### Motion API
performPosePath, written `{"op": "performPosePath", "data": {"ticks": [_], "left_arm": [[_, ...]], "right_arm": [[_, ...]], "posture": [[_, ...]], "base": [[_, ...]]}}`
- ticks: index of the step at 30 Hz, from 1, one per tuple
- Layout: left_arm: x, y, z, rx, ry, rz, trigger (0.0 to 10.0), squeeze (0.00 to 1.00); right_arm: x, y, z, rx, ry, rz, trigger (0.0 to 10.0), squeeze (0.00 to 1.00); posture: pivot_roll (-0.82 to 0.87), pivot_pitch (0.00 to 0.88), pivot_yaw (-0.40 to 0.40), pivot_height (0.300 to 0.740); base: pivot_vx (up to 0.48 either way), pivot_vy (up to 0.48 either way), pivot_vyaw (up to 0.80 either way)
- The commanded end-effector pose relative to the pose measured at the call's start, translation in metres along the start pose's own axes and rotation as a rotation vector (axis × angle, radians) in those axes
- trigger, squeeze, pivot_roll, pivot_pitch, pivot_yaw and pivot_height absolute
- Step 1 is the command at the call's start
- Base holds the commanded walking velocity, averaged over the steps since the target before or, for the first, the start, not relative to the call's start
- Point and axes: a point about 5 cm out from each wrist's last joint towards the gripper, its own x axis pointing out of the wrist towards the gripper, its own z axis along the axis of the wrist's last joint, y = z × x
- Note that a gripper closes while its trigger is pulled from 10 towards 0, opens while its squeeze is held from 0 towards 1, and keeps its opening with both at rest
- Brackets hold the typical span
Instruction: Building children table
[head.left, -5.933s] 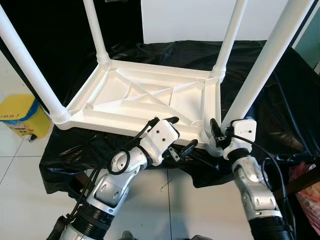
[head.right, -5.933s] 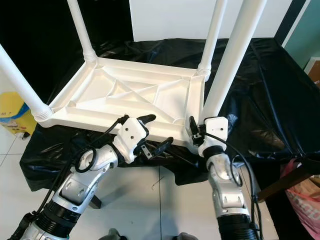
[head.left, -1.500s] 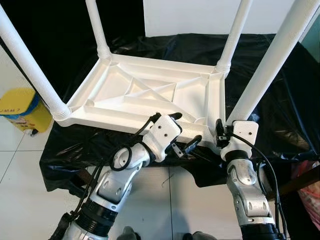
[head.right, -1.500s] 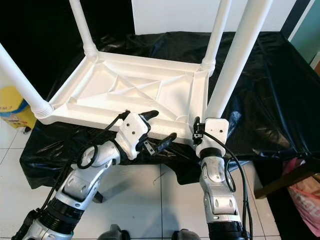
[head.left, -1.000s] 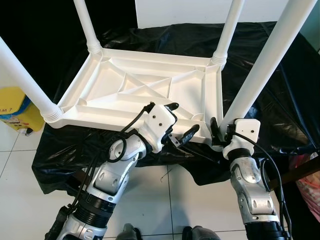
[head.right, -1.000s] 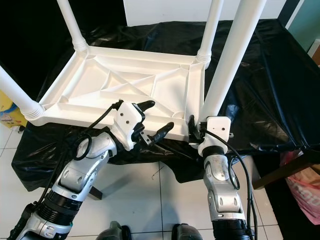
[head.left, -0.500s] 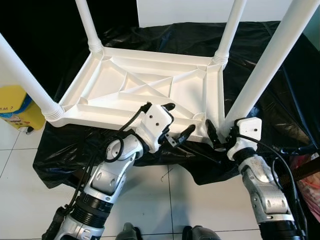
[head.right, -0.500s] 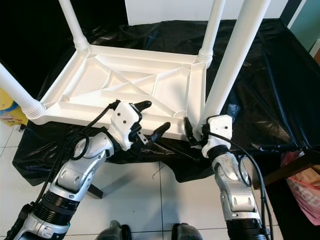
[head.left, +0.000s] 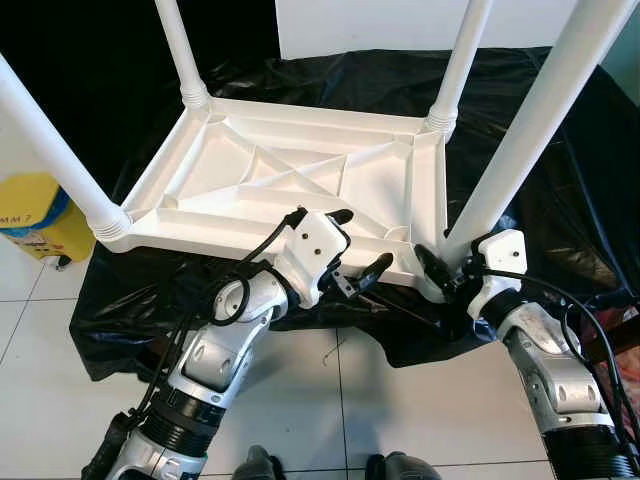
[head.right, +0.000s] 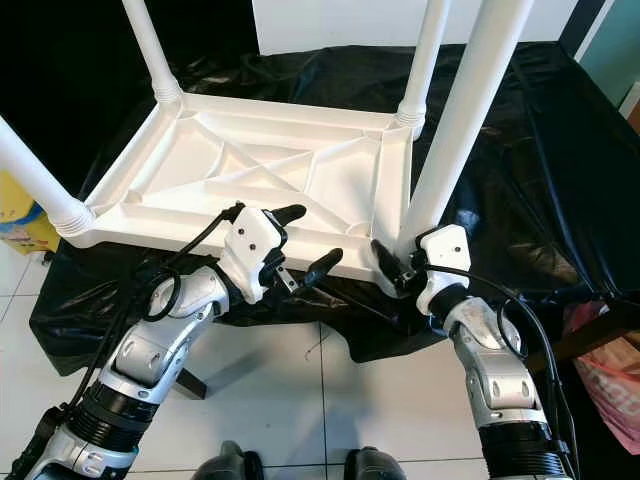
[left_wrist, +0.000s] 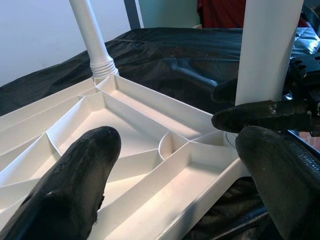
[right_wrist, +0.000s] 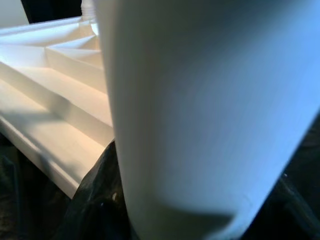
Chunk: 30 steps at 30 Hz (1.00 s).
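Children's table (head.left: 300, 185), white plastic, is flipped upside down on the black sheet (head.left: 560, 210), ribbed underside up and all four legs poking into the air. We've got our left gripper (head.left: 350, 245) hanging over the near rim of the tabletop, jaws wide apart with one finger above the ribbing and the other just past the edge, not clamped on anything. Our right gripper (head.right: 392, 262) is tucked against the base of the near right leg (head.left: 525, 130), can't tell if its jaws are apart or together; a yellow bin (head.left: 35, 215) sits on the tile floor (head.left: 40, 330) off to the left.
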Motion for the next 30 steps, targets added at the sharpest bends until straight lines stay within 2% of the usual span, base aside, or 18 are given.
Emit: {"op": "performPosePath", "data": {"ticks": [1, 3, 4, 5, 12, 18, 21, 23, 27, 29, 30], "left_arm": [[-0.001, -0.006, 0.0, 0.002, 0.007, -0.065, 10.0, 0.0], [-0.002, -0.007, 0.0, 0.003, 0.008, -0.066, 10.0, 0.0], [-0.001, -0.007, -0.001, 0.002, 0.008, -0.066, 10.0, 0.0], [-0.001, -0.007, -0.001, 0.001, 0.006, -0.067, 10.0, 0.0], [0.001, -0.014, -0.001, -0.005, -0.002, -0.09, 10.0, 0.0], [0.002, -0.014, -0.001, -0.006, -0.006, -0.095, 10.0, 0.0], [0.002, -0.013, -0.001, -0.004, -0.006, -0.098, 10.0, 0.0], [0.003, -0.012, 0.0, -0.002, -0.01, -0.102, 10.0, 0.0], [0.003, -0.012, 0.0, 0.0, -0.012, -0.105, 10.0, 0.0], [0.004, -0.011, 0.001, 0.003, -0.015, -0.107, 10.0, 0.0], [0.004, -0.011, 0.001, 0.003, -0.015, -0.107, 10.0, 0.0]], "right_arm": [[-0.005, 0.003, -0.01, 0.006, 0.039, 0.02, 0.0, 0.0], [-0.006, 0.004, -0.011, 0.018, 0.047, 0.014, 0.0, 0.0], [-0.007, 0.003, -0.012, 0.018, 0.051, 0.006, 4.8, 0.0], [-0.007, 0.003, -0.013, 0.017, 0.058, -0.001, 10.0, 0.0], [-0.011, 0.001, -0.016, 0.019, 0.06, -0.079, 10.0, 0.0], [-0.013, 0.004, -0.015, 0.025, 0.05, -0.159, 10.0, 0.0], [-0.013, 0.008, -0.015, 0.028, 0.046, -0.205, 10.0, 0.0], [-0.009, 0.016, -0.013, 0.035, 0.038, -0.278, 10.0, 0.0], [-0.007, 0.02, -0.013, 0.041, 0.036, -0.306, 10.0, 0.0], [-0.002, 0.031, -0.012, 0.065, 0.034, -0.392, 10.0, 0.0], [-0.002, 0.031, -0.012, 0.065, 0.034, -0.392, 10.0, 0.0]], "posture": [[0.05, 0.122, 0.009, 0.74], [0.04, 0.119, 0.006, 0.74], [0.03, 0.117, 0.007, 0.74], [0.03, 0.117, 0.007, 0.74], [0.01, 0.114, 0.019, 0.74], [0.01, 0.116, 0.024, 0.74], [0.01, 0.117, 0.026, 0.74], [0.0, 0.119, 0.031, 0.74], [0.0, 0.119, 0.031, 0.74], [-0.01, 0.122, 0.036, 0.74], [-0.01, 0.122, 0.036, 0.74]], "base": [[0.0, 0.0, 0.0], [0.0, 0.0, 0.0], [0.0, 0.0, 0.0], [0.0, 0.0, 0.0], [0.0, 0.0, 0.0], [0.0, 0.0, 0.0], [0.0, 0.0, 0.0], [0.0, 0.0, 0.0], [0.0, 0.0, 0.0], [0.0, 0.0, 0.0], [0.0, 0.0, 0.0]]}}
